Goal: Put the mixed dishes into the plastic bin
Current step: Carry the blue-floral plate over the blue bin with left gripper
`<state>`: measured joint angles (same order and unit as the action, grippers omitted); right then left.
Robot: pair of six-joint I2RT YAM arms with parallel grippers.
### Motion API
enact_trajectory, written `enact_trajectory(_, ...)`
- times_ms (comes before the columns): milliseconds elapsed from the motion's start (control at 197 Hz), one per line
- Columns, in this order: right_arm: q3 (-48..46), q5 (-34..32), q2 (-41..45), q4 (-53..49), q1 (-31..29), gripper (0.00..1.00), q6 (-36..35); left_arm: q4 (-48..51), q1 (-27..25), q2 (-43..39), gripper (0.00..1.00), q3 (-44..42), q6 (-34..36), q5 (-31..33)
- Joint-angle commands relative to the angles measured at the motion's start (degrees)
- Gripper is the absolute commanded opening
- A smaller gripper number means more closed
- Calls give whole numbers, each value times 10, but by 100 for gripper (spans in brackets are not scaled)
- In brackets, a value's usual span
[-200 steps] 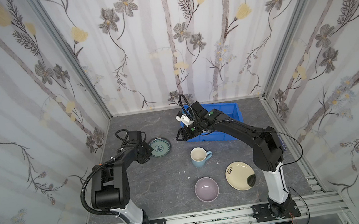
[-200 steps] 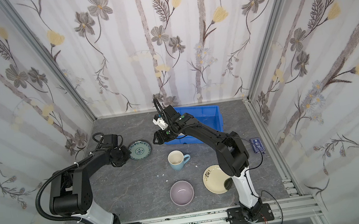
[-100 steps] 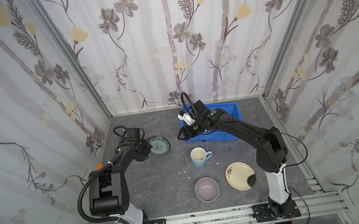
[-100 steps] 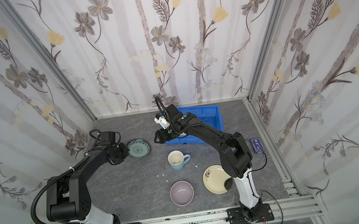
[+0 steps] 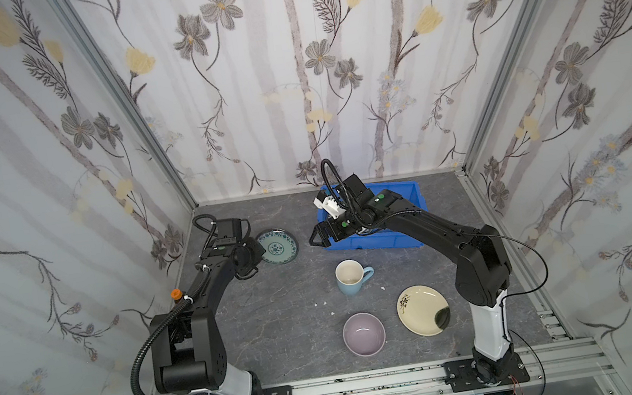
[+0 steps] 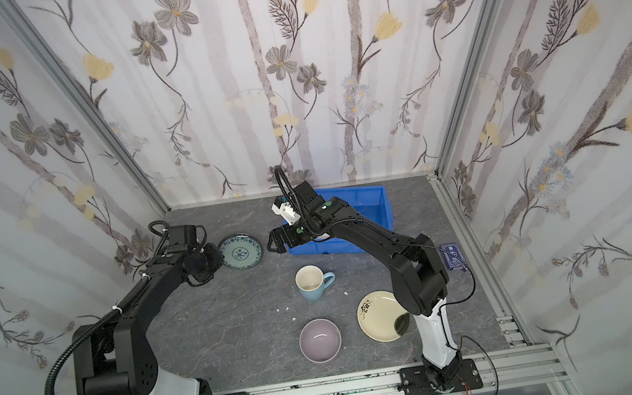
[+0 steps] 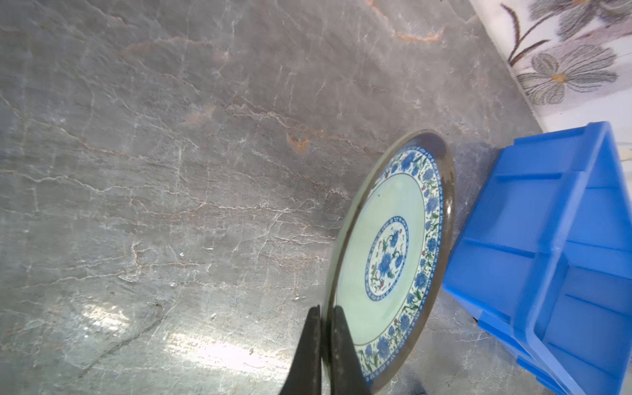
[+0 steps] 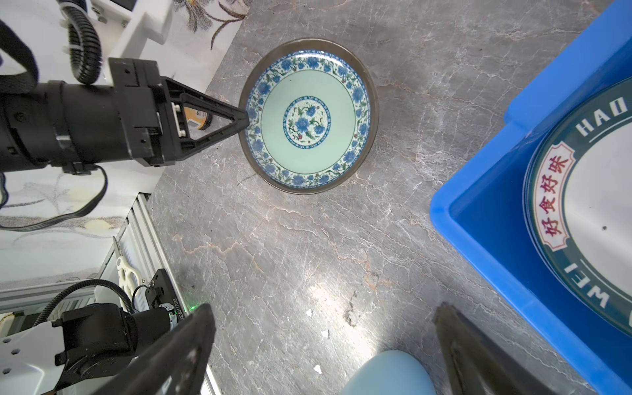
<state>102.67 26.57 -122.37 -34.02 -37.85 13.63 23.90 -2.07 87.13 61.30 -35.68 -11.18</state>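
Blue plastic bin [image 8: 485, 246] at the back edge of the surface [image 5: 288, 311] holds a dark-rimmed lettered plate [image 8: 598, 222]; left jaws clamp the rim of a teal-patterned plate [image 8: 307, 116] toward the back-left corner, outside the bin; right jaws stand wide apart by the bin's front-left corner.

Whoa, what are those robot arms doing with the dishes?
They are loading dishes into the blue bin. The left end effector is shut on the rim of a patterned plate just left of the bin. The right end effector is open and empty near the bin's corner. A lettered plate already lies inside; the mug, bowl and cream plate are outside it.
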Motion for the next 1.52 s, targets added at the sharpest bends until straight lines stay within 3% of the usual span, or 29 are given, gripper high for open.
enact_trajectory(0,-4,-10,13,20,3,99,-2,22,-4,-13,0,22,10,-4)
enact_trajectory(330,-50,-29,73,23,52,100,-5,69,-33,-36,0,110,19,8)
enact_trajectory(640,-124,-38,149,43,104,100,-4,80,-82,12,0,211,14,10)
enact_trajectory(909,-176,-38,193,56,136,100,-5,81,-154,132,0,332,9,9)
enact_trajectory(1173,-218,-36,229,62,165,100,-5,124,-220,304,0,525,11,-8)
enact_trajectory(1518,-261,-34,267,71,197,100,-10,192,-251,438,0,667,14,8)
